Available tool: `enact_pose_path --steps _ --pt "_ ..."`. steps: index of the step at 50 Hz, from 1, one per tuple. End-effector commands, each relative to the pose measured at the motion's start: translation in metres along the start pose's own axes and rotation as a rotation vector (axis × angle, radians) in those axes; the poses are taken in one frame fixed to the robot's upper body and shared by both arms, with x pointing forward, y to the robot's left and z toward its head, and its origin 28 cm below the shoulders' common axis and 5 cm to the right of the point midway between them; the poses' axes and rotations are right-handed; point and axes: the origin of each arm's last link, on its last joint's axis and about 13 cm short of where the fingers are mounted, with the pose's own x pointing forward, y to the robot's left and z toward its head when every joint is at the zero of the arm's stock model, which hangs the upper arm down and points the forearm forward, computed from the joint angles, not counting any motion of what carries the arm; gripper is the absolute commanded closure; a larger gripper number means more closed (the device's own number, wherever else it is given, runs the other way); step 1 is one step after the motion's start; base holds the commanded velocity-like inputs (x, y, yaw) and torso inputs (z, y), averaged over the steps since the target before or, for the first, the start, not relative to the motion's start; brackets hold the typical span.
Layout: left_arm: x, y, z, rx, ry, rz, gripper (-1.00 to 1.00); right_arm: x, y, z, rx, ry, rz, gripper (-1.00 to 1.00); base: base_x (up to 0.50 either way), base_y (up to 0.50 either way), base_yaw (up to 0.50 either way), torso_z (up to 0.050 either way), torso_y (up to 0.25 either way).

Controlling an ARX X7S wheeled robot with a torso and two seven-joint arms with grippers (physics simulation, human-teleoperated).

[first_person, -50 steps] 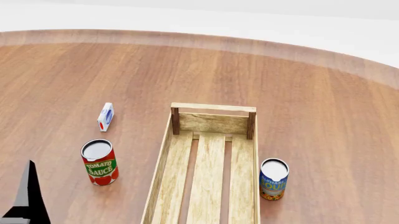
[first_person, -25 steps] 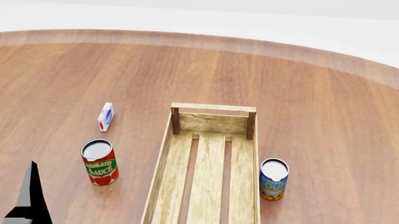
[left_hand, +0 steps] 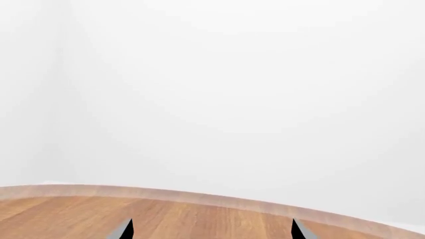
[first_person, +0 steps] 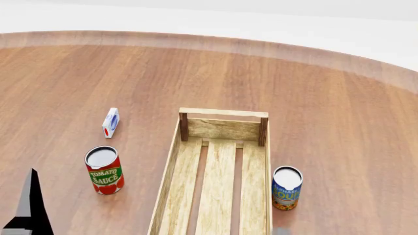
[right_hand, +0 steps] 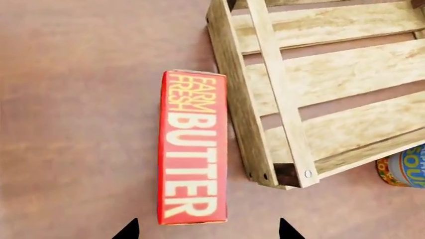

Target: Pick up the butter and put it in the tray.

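Wooden tabletop (first_person: pixel 274 78) under a plain white backdrop. We saw the tray (first_person: pixel 171 161) at centre in the head view, a tomato sauce can (first_person: pixel 104 170) well to its left, a blue soup can (first_person: pixel 287 188) just beside its right wall, and a small white-blue carton (first_person: pixel 110 122) farther back. In the right wrist view the butter (right_hand: pixel 193 147) lay on the table just outside the tray's (right_hand: pixel 242 107) end corner, parallel to its end wall. Right gripper (right_hand: pixel 208 230) hung above the carton's end, tips apart, holding nothing. Left gripper (left_hand: pixel 211 230) was spread open, empty, over bare table.
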Motion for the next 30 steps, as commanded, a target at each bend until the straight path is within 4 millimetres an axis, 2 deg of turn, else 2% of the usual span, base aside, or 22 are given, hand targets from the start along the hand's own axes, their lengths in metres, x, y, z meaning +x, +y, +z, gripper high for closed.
enact_pose_path --steps 1,15,30 --pt "-0.001 0.0 0.0 0.0 0.0 -0.001 -1.0 0.01 0.0 0.007 -0.048 0.004 0.027 -1.0 0.0 0.0 0.0 0.0 0.0" --pt "0.0 0.0 0.0 0.0 -0.003 0.001 -1.0 0.027 0.01 -0.002 -0.029 -0.023 0.073 -1.0 0.0 0.0 0.0 0.0 0.0" --pt "-0.001 -0.001 0.0 0.0 -0.002 -0.004 -1.0 0.039 0.021 -0.03 0.051 -0.014 0.001 -1.0 0.0 0.0 0.0 0.0 0.0"
